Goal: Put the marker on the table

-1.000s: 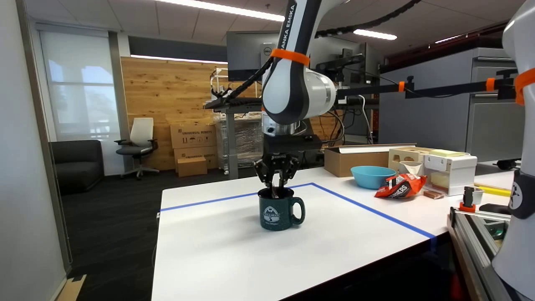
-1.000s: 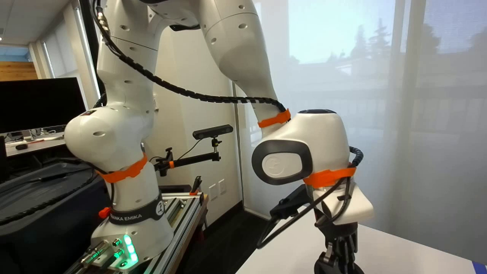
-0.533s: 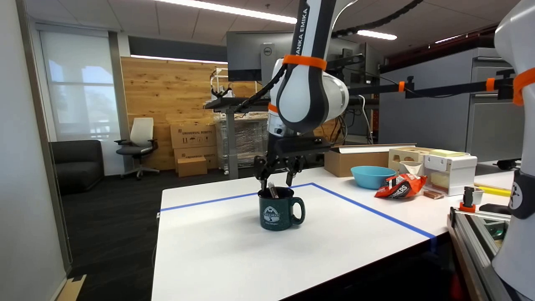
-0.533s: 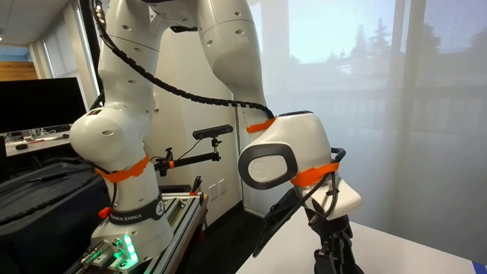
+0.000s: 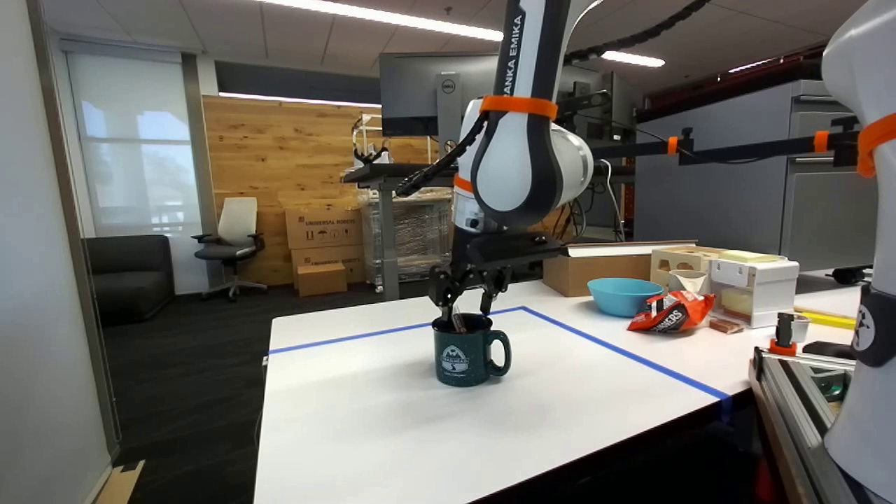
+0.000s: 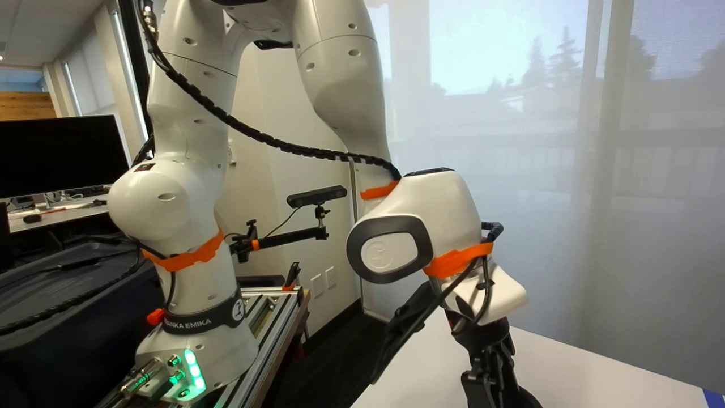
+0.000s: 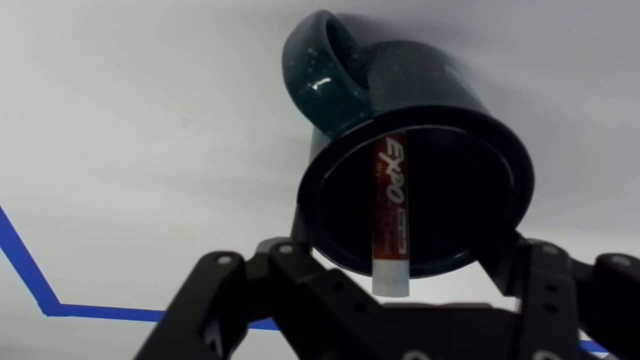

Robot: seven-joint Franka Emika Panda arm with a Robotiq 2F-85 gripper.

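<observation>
The dark green mug point(image 5: 455, 358) stands upright on the white table point(image 5: 350, 427); the mug also shows in the wrist view point(image 7: 425, 82). The marker point(image 7: 391, 215), red with a white end, leans inside the mug, its white end sticking out over the rim. The marker's upper part shows in an exterior view point(image 5: 458, 321); its lower part is hidden in the mug. My gripper point(image 5: 466, 313) is open and tilted just above the mug. In the wrist view my gripper point(image 7: 400, 232) has one finger on each side of the marker, with gaps between.
Blue tape lines point(image 5: 609, 345) mark the table. A blue bowl point(image 5: 623, 297), a red snack bag point(image 5: 673, 311), a cardboard box point(image 5: 595, 269) and a white box point(image 5: 754, 290) stand at the back right. The robot base point(image 6: 195, 362) is at the table's side.
My gripper's fingers were closer together at the mug's mouth a second ago and are now spread wide. The hand has tilted, and the arm has shifted back towards its base. The mug stays in place.
</observation>
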